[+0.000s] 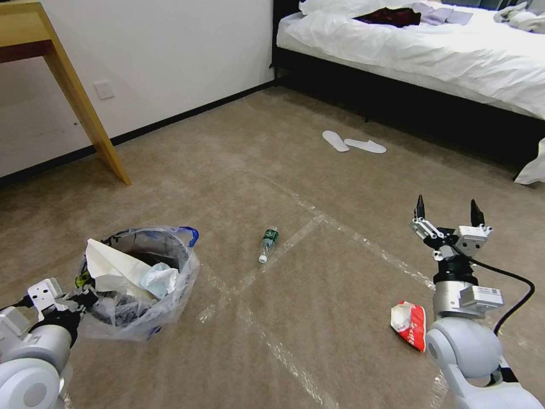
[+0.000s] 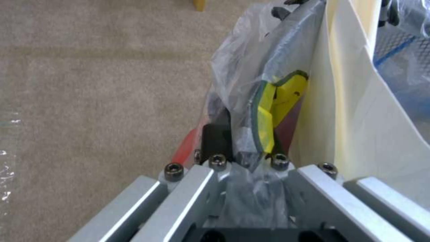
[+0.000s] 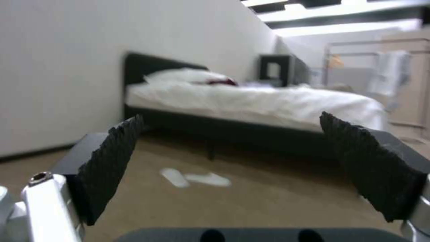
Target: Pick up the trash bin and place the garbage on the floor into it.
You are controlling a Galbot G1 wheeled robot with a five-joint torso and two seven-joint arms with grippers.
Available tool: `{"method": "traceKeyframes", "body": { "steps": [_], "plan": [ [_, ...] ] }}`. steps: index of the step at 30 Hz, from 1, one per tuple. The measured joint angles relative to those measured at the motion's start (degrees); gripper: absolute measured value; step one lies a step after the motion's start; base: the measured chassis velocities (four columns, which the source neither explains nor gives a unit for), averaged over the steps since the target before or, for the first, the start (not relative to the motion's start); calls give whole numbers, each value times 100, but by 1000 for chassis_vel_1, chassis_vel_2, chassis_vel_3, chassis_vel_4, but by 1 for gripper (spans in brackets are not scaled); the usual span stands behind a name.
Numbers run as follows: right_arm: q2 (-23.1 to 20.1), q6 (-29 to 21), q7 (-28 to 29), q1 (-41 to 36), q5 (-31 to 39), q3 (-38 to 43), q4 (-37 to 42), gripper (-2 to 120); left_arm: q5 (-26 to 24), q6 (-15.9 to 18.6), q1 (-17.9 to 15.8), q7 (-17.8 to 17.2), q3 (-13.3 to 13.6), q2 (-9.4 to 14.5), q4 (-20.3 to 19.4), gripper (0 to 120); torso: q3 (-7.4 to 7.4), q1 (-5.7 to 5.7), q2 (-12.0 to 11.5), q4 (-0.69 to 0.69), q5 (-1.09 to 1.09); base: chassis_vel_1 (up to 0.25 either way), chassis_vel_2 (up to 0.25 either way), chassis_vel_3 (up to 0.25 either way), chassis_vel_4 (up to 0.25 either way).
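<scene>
Trash bin (image 1: 139,284) clamped by left gripper (image 1: 85,295); right gripper (image 1: 447,218) w/ fingers apart.

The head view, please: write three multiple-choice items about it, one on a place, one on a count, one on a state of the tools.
1. Where does the small bottle lie?
A. inside the trash bin
B. on the floor, beside a tape line
C. on the bed

2. How many white slippers lie near the bed?
A. one
B. two
C. four

3. What is the state of the right tool?
A. open, holding nothing
B. shut on the red wrapper
C. shut on the bottle

Answers:
1. B, it lies on the floor, right of the trash bin.
2. B, a pair lies side by side.
3. A, its fingers stand apart above the floor; the red wrapper lies below. The left tool grips the bin's rim.
</scene>
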Motion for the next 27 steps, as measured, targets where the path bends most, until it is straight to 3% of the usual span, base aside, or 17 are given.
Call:
{"method": "traceKeyframes", "body": {
  "steps": [1, 2, 3, 4, 7, 8, 11, 14, 15, 16, 19, 27],
  "plan": [
    [0, 0, 0, 0, 0, 0, 0, 100, 0, 0, 0, 0, 0, 0, 0, 1, 0, 0, 0, 0, 0, -48, 66, 80, -50],
    [-20, -293, 191, -3, -23, 34, 7, 100, 1, 0, 0, 0, 0, 2, 1, 1, 0, 0, 0, 0, 1, -48, 31, 46, -50],
    [-104, -1032, 598, -49, 95, 101, 73, 100, 2, -2, 2, 1, 1, 11, 8, 1, 0, 0, 1, 1, 1, 0, 0, 0, 0],
    [-104, -1032, 598, -49, 95, 101, 73, 100, 2, -2, 2, 1, 1, 11, 8, 1, 0, 0, 1, 1, 1, 0, 0, 0, 0],
    [-385, -2609, 1428, -204, 1134, 206, 135, 100, 3, -4, -19, 8, 5, 32, 83, 1, -2, -1, 1, -1, 1, 0, 0, 0, 0],
    [-385, -2609, 1428, -204, 1134, 206, 135, 100, 3, -4, -19, 8, 5, 32, 83, 1, -2, -1, 1, -1, 1, 0, 0, 0, 0],
    [-669, -3639, 2110, -236, 2270, 258, -298, 100, 19, -15, -80, 21, 48, 30, 195, 1, -2, -1, 0, 0, 2, 0, 0, 0, 0],
    [-729, -3864, 2309, -253, 2726, 260, -445, 100, 34, -23, -102, 28, 69, 19, 229, 1, -2, -1, 0, 0, 1, 0, 0, 0, 0],
    [-769, -4155, 2529, -277, 3298, 267, -575, 100, 44, -24, -132, 36, 91, 7, 269, 1, -2, -1, 0, 0, 2, 0, 0, 0, 0],
    [-769, -4155, 2529, -277, 3298, 267, -575, 100, 44, -24, -132, 36, 91, 7, 269, 1, -2, -1, 0, 0, 2, 0, 0, 0, 0],
    [-811, -4628, 3035, -306, 4453, 239, -855, 100, 54, -29, -207, 48, 127, -1, 379, 1, -2, -1, 0, -1, 1, 0, 0, 0, 0],
    [-690, -4828, 3277, -69, 5060, -105, -1434, 100, 94, -59, -263, 88, 186, -39, 484, 1, -2, -1, 0, 0, 0, 0, 0, 0, 0]
  ]
}}
